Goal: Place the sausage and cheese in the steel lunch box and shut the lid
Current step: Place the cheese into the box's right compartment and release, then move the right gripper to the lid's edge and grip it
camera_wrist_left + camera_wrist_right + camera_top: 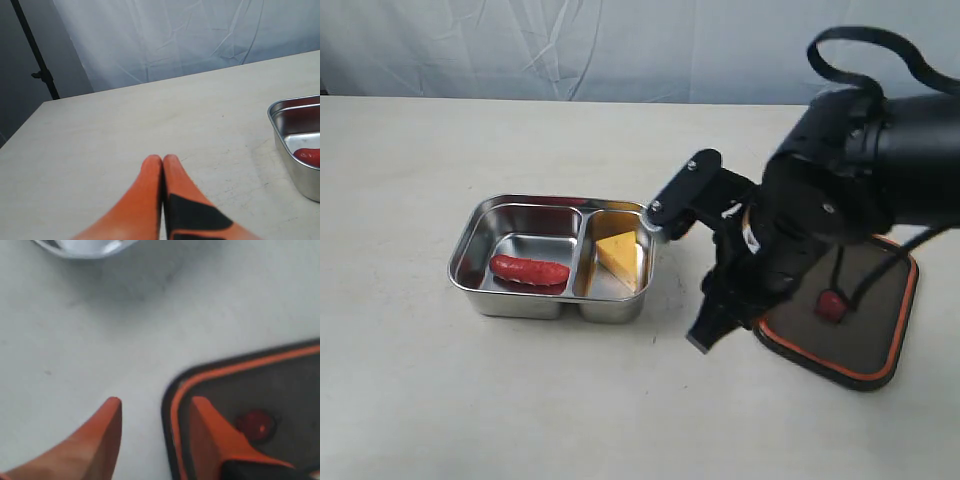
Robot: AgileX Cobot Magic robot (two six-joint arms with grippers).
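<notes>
right claw part open over lid edge

Open access above steel lunch box; right arm overhangs lid.

No writing, label, brand mark or number can be read in any view. The steel lunch box shows bare metal. The dark lid, at 3 o'clock from the box, carries no legible print, and neither does the black robot arm above it.
</notes>
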